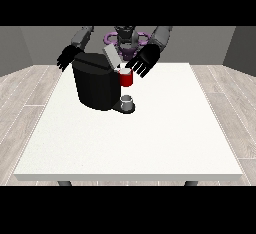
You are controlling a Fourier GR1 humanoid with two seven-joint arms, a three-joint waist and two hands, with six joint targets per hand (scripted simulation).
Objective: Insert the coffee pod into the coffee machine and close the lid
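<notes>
We see a black coffee machine (95, 85) standing on the white table (130, 143), towards the far side and left of the middle. Its grey lid (110, 55) stands tilted up and open above the red pod, where the pod slot is. We can make out the coffee pod itself; it is the red cylinder with a white top, sitting in the slot. A small grey cup (127, 101) sits on the machine's base, under the red pod.

The hand at the view's right (143, 61) hovers just above and beside the red pod, close to the raised lid, with its fingers spread apart and holding nothing that we can see. The hand at the view's left (67, 57) hangs behind the machine's upper left corner, its fingers also apart and relaxed, not touching the machine as far as we can tell.
</notes>
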